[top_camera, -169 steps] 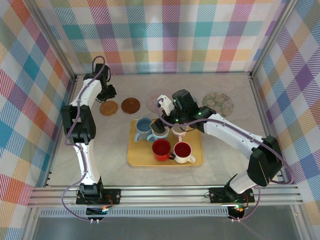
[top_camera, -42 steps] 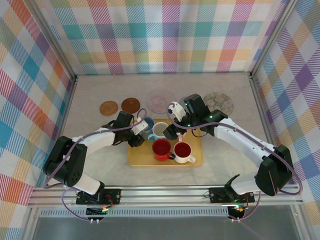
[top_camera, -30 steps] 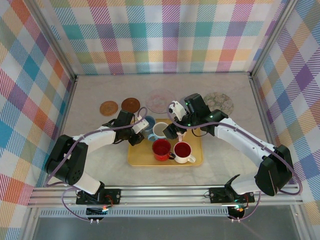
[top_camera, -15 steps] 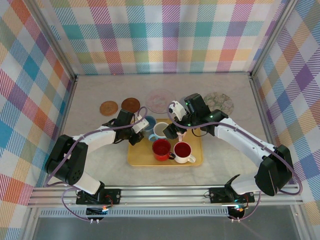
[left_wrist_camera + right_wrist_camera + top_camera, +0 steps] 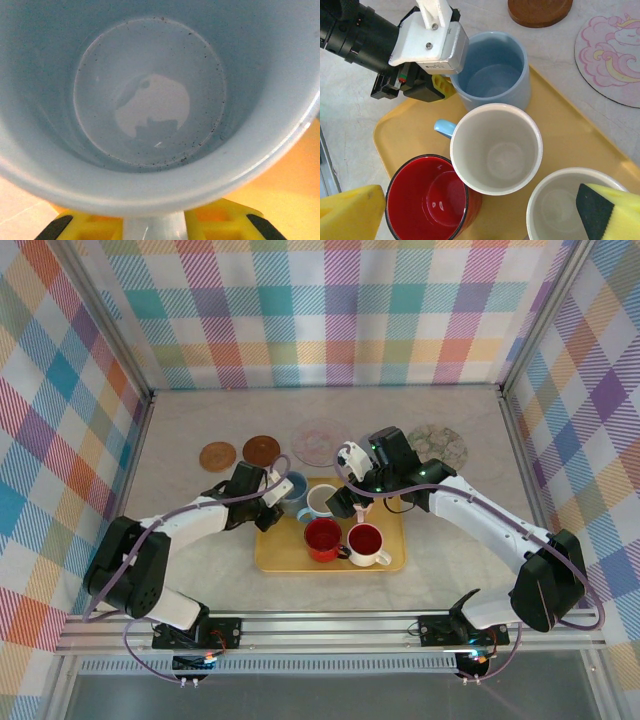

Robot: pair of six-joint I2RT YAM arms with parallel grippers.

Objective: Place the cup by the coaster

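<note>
Left arm is stretched low toward the tray (image 5: 385, 558), left gripper (image 5: 449, 86) clamped on the blue cup's handle. Right gripper (image 5: 480, 212) is held over the tray's far half, jaws spread wide. Cup's pale blue, empty, upright, at the tray's far-left corner.

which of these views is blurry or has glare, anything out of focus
Left wrist: the blue cup is so close that its near rim is soft, and a pale reflection lies on its bottom. Right wrist: sharp, with small glossy highlights inside the red cup. Top external: even light, no hard shadows on the table.
</note>
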